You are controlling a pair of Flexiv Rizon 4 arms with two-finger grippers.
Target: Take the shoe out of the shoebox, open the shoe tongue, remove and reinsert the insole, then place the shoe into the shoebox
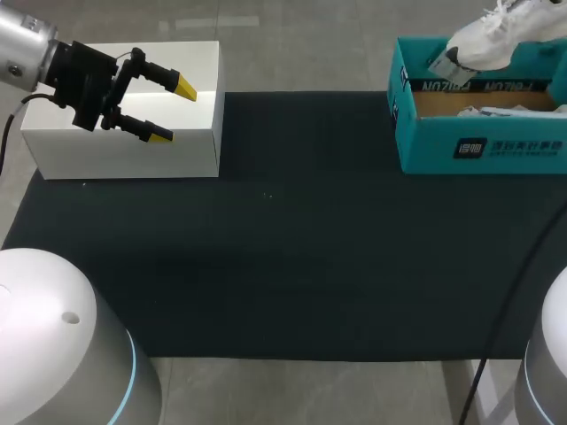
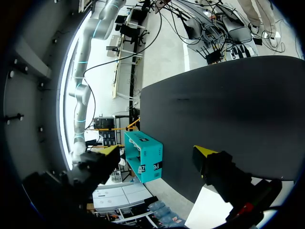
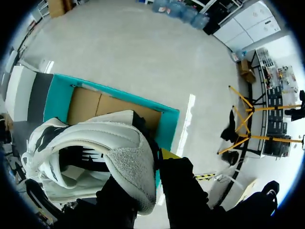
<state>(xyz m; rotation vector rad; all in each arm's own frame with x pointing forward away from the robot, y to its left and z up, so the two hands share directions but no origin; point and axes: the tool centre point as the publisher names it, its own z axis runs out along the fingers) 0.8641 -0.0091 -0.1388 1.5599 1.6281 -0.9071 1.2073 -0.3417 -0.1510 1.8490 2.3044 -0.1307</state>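
A white shoe (image 1: 496, 35) hangs above the teal shoebox (image 1: 478, 146) at the far right of the table. In the right wrist view my right gripper (image 3: 157, 164) is shut on the heel of the shoe (image 3: 95, 143), whose opening faces the camera, over the open shoebox (image 3: 114, 93). Something white lies inside the box; I cannot tell what. At the far left, my left gripper (image 1: 173, 111) stands open and holds nothing above a white box (image 1: 124, 150). From the left wrist, the open left gripper (image 2: 158, 153) looks across the mat toward the shoebox (image 2: 145, 160).
A black mat (image 1: 283, 266) covers the table between the white box and the shoebox. Two white robot bases stand at the near corners.
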